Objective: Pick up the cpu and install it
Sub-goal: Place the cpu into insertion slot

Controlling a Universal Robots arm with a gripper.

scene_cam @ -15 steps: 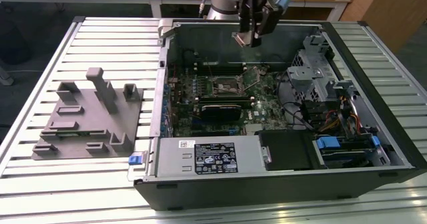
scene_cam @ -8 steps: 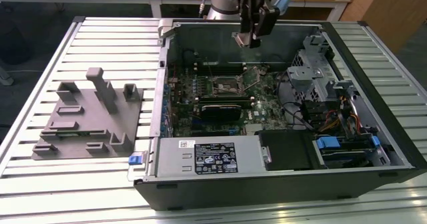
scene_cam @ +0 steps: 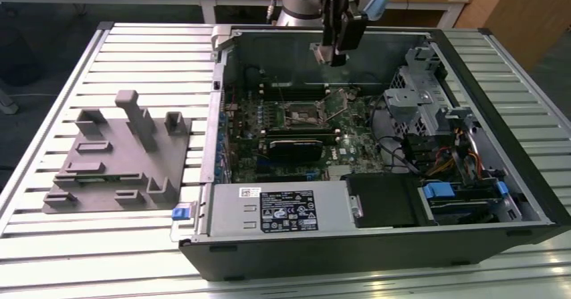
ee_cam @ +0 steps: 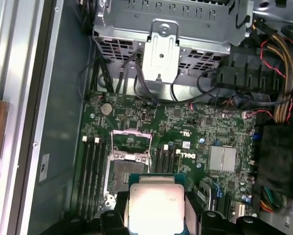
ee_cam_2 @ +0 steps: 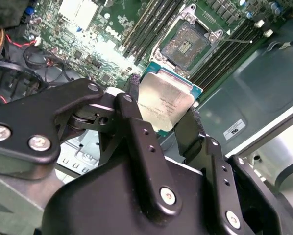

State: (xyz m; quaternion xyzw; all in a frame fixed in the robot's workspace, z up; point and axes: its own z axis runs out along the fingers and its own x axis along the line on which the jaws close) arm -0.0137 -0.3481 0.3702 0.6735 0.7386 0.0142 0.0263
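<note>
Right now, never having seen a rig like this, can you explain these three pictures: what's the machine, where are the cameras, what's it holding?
The machine is a robot arm with a two-fingered gripper. One picture comes from a camera off the arm and shows the whole scene: a slatted table, an open computer case lying on it, and a grey fixture beside the case, at the exterior view's left. The other two pictures come from cameras at the arm's wrist, looking into the case. The gripper is shut on a cpu, a small square chip with a silver top, and holds it above the motherboard. The socket on that board is open and empty.
</note>
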